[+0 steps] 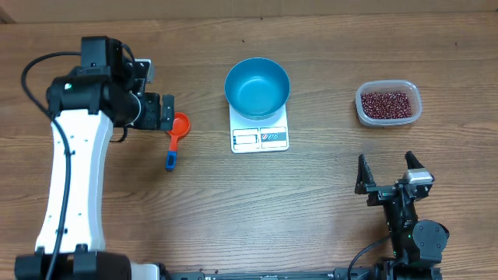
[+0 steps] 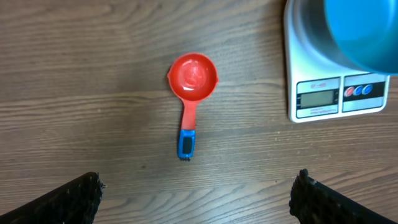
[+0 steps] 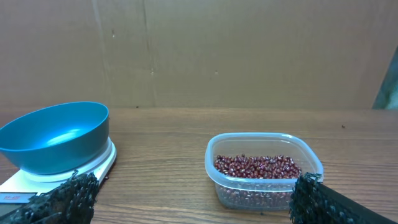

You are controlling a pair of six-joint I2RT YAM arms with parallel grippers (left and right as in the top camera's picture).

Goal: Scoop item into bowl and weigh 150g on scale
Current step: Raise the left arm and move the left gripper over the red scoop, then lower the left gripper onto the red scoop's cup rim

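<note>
My left pincer (image 2: pixel 198 183) hangs wide open over the orange scoop (image 2: pixel 193 77), left of the scale (image 1: pixel 260 138). The beans (image 1: pixel 387 103), right of the scale in a clear tub (image 1: pixel 389 122), look tiny, hard, loose and prone to rolling; I'd grip the scoop's blue handle (image 2: pixel 187 143).

1. Overhead: looks straight down from high up, taking in the whole table (image 1: pixel 311 225).
2. Left wrist: points straight down, close above the scoop (image 2: pixel 188 109).
3. Right wrist: sits low, faces level across toward the back wall (image 3: pixel 249 50), near the tub (image 3: pixel 264 171).
4. Shared by all three: scale (image 1: pixel 260 137) and bowl (image 1: pixel 257 85).
</note>
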